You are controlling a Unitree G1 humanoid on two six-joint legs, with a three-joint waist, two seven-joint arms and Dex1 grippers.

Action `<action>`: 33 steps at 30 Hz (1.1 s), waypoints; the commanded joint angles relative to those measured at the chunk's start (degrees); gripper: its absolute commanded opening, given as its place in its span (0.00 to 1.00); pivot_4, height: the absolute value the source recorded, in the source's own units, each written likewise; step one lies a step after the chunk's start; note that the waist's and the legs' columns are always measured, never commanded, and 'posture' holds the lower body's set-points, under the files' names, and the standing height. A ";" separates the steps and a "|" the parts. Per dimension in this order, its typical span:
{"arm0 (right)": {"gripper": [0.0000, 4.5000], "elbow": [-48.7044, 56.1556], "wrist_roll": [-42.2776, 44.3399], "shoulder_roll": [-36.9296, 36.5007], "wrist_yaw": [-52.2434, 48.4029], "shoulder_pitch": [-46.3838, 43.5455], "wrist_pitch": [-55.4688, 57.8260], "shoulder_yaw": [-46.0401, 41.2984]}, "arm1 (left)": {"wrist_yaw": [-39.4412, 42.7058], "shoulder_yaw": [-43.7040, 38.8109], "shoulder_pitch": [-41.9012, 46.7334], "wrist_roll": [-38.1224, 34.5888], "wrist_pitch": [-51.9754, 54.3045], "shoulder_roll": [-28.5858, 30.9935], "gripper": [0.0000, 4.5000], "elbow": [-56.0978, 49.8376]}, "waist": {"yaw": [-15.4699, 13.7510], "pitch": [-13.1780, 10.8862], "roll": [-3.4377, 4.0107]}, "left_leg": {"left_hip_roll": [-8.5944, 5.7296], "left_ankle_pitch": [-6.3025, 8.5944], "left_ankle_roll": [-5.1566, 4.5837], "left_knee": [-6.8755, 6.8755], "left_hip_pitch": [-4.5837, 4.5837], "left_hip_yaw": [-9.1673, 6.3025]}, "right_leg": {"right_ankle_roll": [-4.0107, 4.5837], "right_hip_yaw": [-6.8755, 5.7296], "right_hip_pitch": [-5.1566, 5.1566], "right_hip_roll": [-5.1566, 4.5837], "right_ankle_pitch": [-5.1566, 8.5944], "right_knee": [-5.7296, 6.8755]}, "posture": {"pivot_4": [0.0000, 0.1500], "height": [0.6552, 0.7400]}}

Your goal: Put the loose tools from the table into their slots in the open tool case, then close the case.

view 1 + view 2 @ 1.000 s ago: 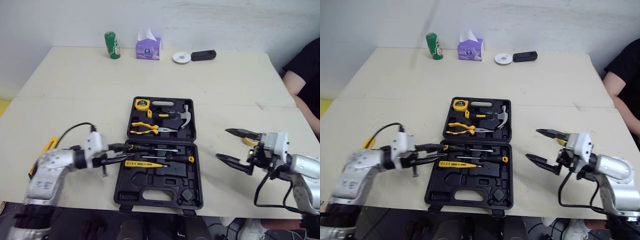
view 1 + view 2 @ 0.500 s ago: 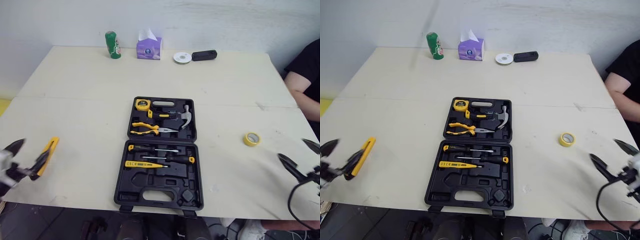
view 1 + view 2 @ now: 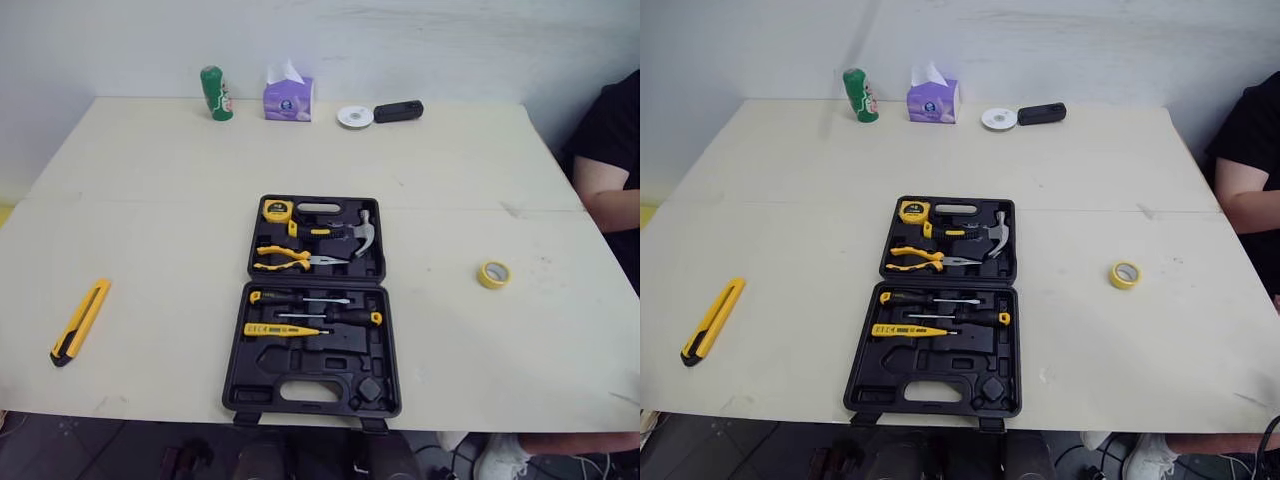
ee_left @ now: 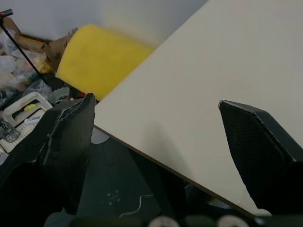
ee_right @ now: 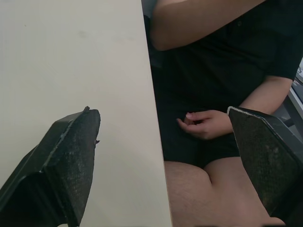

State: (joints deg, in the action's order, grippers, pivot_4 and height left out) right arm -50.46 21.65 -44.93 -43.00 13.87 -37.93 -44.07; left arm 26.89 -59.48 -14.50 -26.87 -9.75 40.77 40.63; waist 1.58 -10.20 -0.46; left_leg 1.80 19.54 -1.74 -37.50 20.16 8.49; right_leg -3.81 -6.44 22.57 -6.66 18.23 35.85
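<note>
Sitting in the middle of the table [image 3: 150, 200], the tool case [image 3: 312, 355] is open. Left gripper [image 4: 156, 101] and right gripper [image 5: 163, 111] hold nothing, jaws wide apart. The yellow knife [image 3: 80, 321] lies left, the tape roll [image 3: 492, 274] right. A clumsy grab could knock the knife off the edge.

Open tool case [image 3: 975, 345] between knife [image 3: 712, 320] and tape [image 3: 1125, 274]
</note>
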 commanded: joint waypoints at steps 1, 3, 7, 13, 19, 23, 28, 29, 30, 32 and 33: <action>1.00 0.43 0.42 0.02 -1.16 -1.22 -2.10 1.21 | 1.35 0.09 0.47 -2.35 -0.05 0.54 0.99 -1.87 | 0.14 0.00 0.00 | 0.00 -0.02 0.01 0.04 -0.02 0.01 | 0.00 0.00 0.00 0.00 0.00 0.00 | 1.00 1.00; 1.00 0.74 0.27 0.66 -1.75 -2.37 -2.19 2.61 | 2.33 0.78 1.14 -2.81 0.04 0.36 0.99 -2.13 | 0.26 0.01 -0.01 | -0.01 -0.09 0.03 0.09 -0.05 0.02 | 0.00 0.00 0.00 0.00 0.00 0.01 | 1.00 1.00; 1.00 1.44 1.24 1.51 -3.20 -3.86 -2.53 3.86 | 3.44 1.17 1.83 -4.18 0.14 0.28 0.99 -2.86 | 0.15 0.02 -0.02 | -0.01 -0.14 0.09 0.13 -0.06 0.02 | 0.00 -0.01 0.01 0.00 0.00 0.03 | 1.00 1.00; 1.00 10.63 5.30 4.75 -9.87 -6.39 0.44 8.18 | 7.62 2.15 1.82 -6.36 1.85 0.52 0.99 -6.67 | 0.17 0.05 -0.07 | -0.03 -0.20 0.18 0.17 -0.05 0.02 | 0.00 -0.03 0.02 0.00 0.00 0.01 | 1.00 1.00; 1.00 28.45 10.81 7.74 -14.10 -9.84 9.90 14.43 | 15.87 4.90 -3.18 -9.20 10.02 0.59 0.99 -17.64 | 0.46 0.06 0.01 | -0.02 -0.20 0.11 0.19 -0.04 0.02 | 0.00 0.02 0.06 0.00 0.00 0.06 | 1.00 1.00; 1.00 37.85 12.56 8.93 -16.68 -14.87 16.38 21.11 | 17.07 5.28 -7.19 -11.35 17.93 1.46 0.99 -27.05 | 0.16 0.04 -0.03 | -0.02 -0.34 0.36 0.33 0.02 0.01 | 0.11 -0.01 0.20 0.01 0.06 0.05 | 1.00 1.00; 1.00 50.87 15.58 9.63 -21.23 -19.35 25.14 30.40 | 16.06 8.51 -10.02 -10.11 29.00 4.79 0.99 -36.65 | -0.08 0.01 -0.05 | -0.02 -0.36 0.32 0.28 0.06 -0.01 | 0.11 -0.02 0.19 0.01 0.06 0.07 | 1.00 1.00; 1.00 52.76 15.76 9.79 -21.65 -20.23 26.30 31.74 | 14.78 9.20 -9.56 -9.25 30.29 5.42 0.99 -37.53 | -0.19 0.00 -0.02 | -0.03 -0.35 0.25 0.27 0.06 -0.02 | 0.11 -0.02 0.18 0.00 0.06 0.06 | 1.00 1.00; 1.00 54.26 15.80 10.17 -21.61 -21.18 26.97 32.69 | 13.51 9.51 -8.90 -8.76 31.65 5.91 0.99 -38.01 | -0.22 -0.01 -0.02 | -0.05 -0.34 0.21 0.26 0.06 -0.03 | 0.10 -0.02 0.18 -0.01 0.05 0.07 | 1.00 1.00; 1.00 57.70 16.09 11.29 -21.86 -24.30 28.86 35.61 | 11.62 10.64 -7.44 -9.00 36.78 7.48 0.99 -38.58 | -0.10 -0.01 -0.03 | -0.04 -0.35 0.24 0.29 0.06 -0.06 | 0.11 -0.03 0.19 -0.01 0.06 0.07 | 1.00 1.00; 1.00 58.81 16.05 11.68 -22.11 -25.41 29.51 36.61 | 10.86 11.00 -6.91 -9.36 39.51 8.00 0.99 -38.78 | -0.06 -0.02 -0.05 | -0.04 -0.37 0.28 0.32 0.07 -0.05 | 0.11 -0.03 0.20 0.00 0.06 0.06 | 1.00 1.00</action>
State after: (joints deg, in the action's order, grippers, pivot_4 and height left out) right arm 4.68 36.01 -33.38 -64.55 -10.51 -9.38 -8.31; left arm 39.32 -47.98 -21.83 -35.87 26.15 47.56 3.04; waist 1.52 -10.22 -0.51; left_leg 1.76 19.14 -1.41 -37.18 20.24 8.43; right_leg -3.70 -6.48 22.79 -6.66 18.29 35.91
